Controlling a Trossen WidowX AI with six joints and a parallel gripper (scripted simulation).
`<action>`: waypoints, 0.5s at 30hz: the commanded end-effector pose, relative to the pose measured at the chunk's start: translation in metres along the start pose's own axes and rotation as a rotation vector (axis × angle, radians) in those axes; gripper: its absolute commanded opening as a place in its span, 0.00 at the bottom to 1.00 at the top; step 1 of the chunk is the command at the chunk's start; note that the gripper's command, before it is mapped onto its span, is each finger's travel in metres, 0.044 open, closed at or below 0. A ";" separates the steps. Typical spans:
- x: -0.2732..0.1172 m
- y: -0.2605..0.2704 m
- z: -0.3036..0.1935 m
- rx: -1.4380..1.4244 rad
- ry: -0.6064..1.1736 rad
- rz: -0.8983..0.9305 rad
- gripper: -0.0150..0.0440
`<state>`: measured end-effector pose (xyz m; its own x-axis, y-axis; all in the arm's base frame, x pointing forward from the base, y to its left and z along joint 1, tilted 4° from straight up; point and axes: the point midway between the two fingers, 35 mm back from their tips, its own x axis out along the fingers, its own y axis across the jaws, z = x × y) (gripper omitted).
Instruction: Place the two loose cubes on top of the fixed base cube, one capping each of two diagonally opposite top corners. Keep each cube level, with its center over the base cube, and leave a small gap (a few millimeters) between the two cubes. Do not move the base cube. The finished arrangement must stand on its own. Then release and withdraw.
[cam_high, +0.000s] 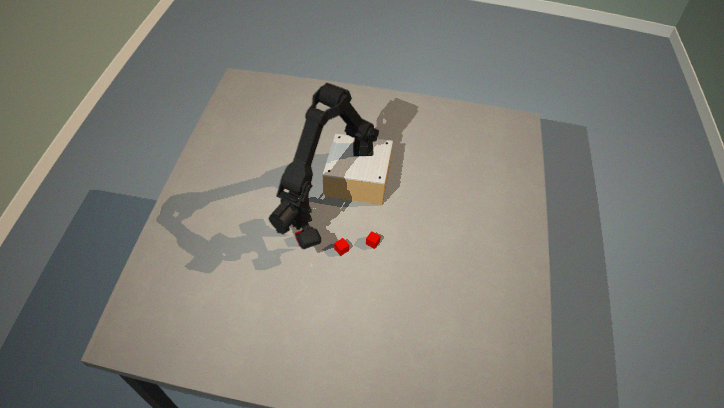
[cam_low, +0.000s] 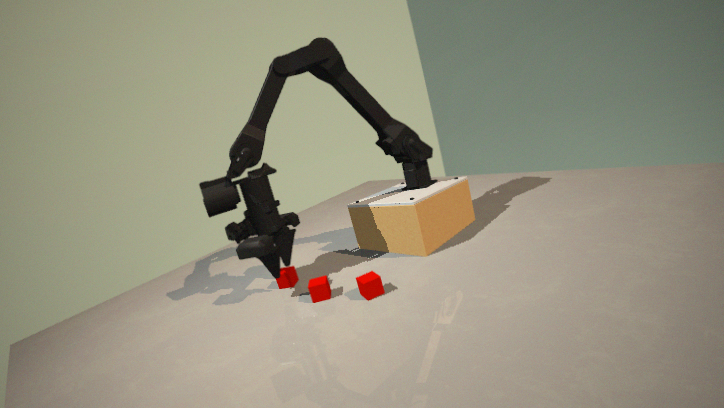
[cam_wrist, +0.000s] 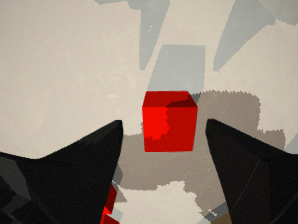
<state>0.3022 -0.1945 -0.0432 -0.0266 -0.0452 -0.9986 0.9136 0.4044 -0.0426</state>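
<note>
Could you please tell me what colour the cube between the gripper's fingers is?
The cube is bright red, seen best in the wrist view.

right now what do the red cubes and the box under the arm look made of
Red cubes: uniform saturated red, smooth, matte, no grain; possibly painted or plastic, can't tell. Box: tan sides with a flat cardboard or light-wood look, topped by a pale plate with dark dots at its corners, perhaps screws.

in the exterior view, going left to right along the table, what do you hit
gripper → first red cube at its fingertips → second red cube → third red cube → tan box under the arm's base
</note>
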 end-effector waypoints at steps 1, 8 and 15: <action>0.008 -0.003 -0.003 -0.004 0.006 -0.008 0.70; 0.016 -0.003 -0.003 -0.004 0.006 -0.008 0.66; 0.016 -0.003 -0.003 -0.004 0.006 -0.008 0.43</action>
<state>0.2999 -0.1941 -0.0573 -0.0310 -0.0434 -0.9986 0.9134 0.4045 -0.0459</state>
